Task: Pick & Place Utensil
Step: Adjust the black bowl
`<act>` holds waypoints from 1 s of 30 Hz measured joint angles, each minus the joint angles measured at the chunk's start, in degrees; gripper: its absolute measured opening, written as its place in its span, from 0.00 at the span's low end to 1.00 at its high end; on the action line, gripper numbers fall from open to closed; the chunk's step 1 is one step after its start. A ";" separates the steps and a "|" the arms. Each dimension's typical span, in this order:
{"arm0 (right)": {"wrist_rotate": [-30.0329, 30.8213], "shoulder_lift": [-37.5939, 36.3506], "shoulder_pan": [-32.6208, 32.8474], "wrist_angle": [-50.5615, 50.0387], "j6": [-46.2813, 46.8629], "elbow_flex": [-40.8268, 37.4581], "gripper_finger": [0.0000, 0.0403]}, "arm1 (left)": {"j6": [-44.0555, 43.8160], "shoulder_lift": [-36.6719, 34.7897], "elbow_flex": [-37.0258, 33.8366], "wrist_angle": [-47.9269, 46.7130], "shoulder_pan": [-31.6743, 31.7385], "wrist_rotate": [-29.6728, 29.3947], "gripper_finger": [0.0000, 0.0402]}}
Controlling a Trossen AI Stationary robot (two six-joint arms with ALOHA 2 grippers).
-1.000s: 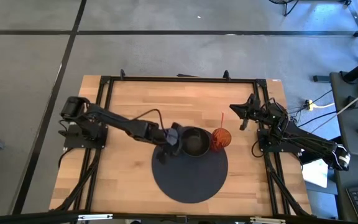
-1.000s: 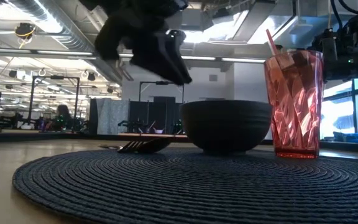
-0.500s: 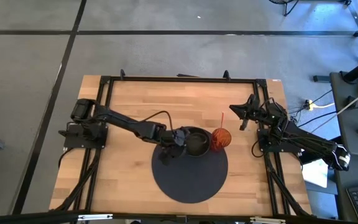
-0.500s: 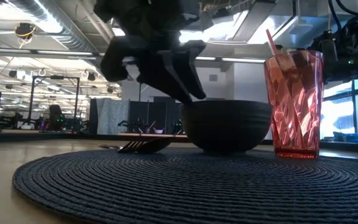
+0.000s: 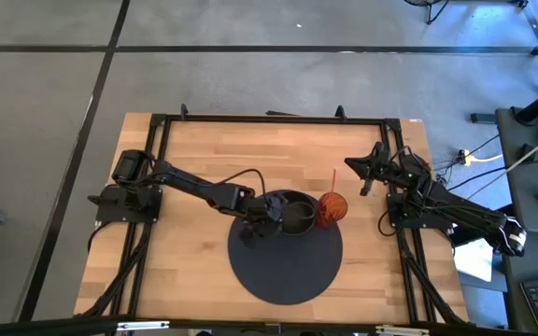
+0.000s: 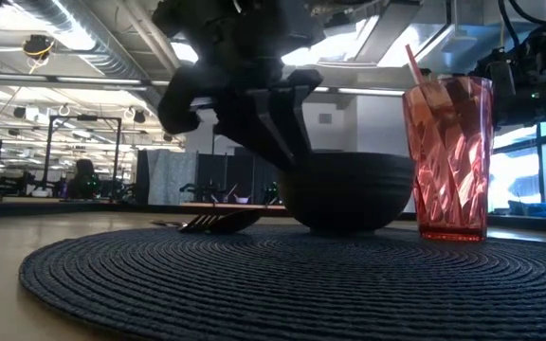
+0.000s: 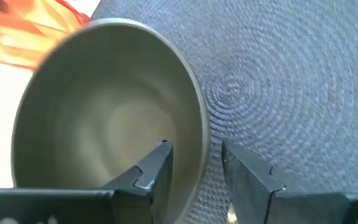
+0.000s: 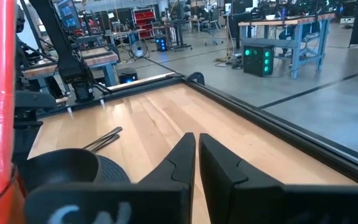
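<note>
A dark fork (image 6: 211, 223) lies flat on the round dark mat (image 5: 283, 271), left of a dark bowl (image 5: 295, 215) that stands on the mat. In the high view the fork (image 5: 247, 233) sits near the mat's left edge. My left gripper (image 7: 194, 158) is open and low over the bowl's left rim (image 7: 199, 134), one finger inside the bowl and one outside, with a gap on each side. It also shows in the low view (image 6: 287, 142) and from above (image 5: 274, 207). My right gripper (image 8: 196, 152) is shut and waits near the table's right far corner (image 5: 364, 173).
A red faceted tumbler (image 6: 448, 156) with a red straw stands on the mat right of the bowl (image 6: 347, 189), close to it. A black frame rail (image 5: 269, 119) runs round the wooden tabletop. Bare wood lies left of the mat and toward the far edge.
My left gripper has moved down to the bowl's left rim, which its open fingers now straddle. The bowl, fork and tumbler have stayed where they were.
</note>
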 joint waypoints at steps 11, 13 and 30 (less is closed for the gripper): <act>-1.68 0.00 0.00 0.01 0.66 0.00 0.06 | 2.93 0.00 0.00 -0.54 0.00 -0.09 0.16; -2.08 0.01 0.00 0.01 0.77 0.00 0.06 | 4.37 0.00 0.00 -0.29 0.00 -0.06 0.10; -4.01 0.01 0.00 0.01 1.85 0.00 0.06 | 4.92 0.02 3.45 -4.72 -3.77 3.01 0.01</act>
